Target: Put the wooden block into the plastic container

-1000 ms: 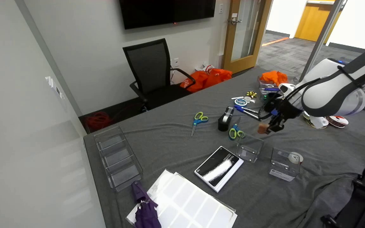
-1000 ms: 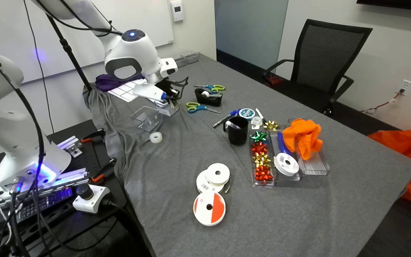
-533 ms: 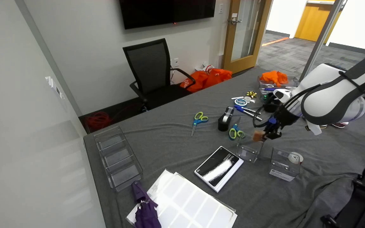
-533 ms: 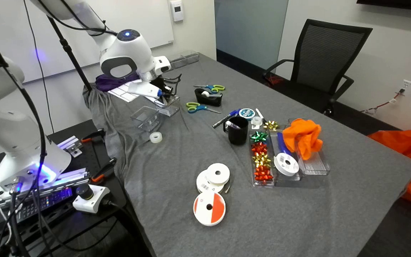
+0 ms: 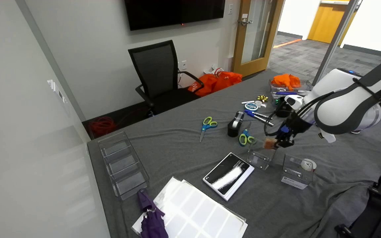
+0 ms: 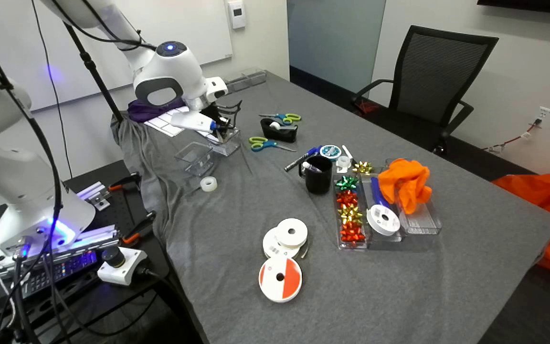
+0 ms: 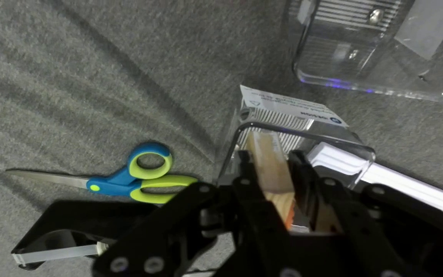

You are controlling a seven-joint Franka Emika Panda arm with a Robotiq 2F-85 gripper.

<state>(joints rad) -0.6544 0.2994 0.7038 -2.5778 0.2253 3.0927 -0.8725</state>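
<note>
The wooden block (image 7: pixel 272 169) is held between the two fingers of my gripper (image 7: pixel 270 156). It looks pale in the wrist view and brown in an exterior view (image 5: pixel 269 143). The plastic container is a small clear box directly below; its rim (image 7: pixel 321 137) surrounds the block as seen from the wrist. The container (image 5: pixel 259 161) stands on the table, and the block is at about the height of its upper rim, above its inside. In an exterior view the container (image 6: pixel 228 147) is partly behind my gripper (image 6: pixel 222 135), and the block is mostly hidden there.
A second clear box (image 5: pixel 295 175) with a tape roll (image 5: pixel 308 164) stands beside the container. Scissors (image 7: pixel 144 181) and a black tape dispenser (image 7: pixel 75 231) lie close on another side. A black-and-white box (image 5: pixel 228 175) lies near the container. A black mug (image 6: pixel 317 174) stands farther off.
My gripper has moved down and across with the block, from beside the container to over it. In the last half second it has lowered only slightly. The container has not moved.
</note>
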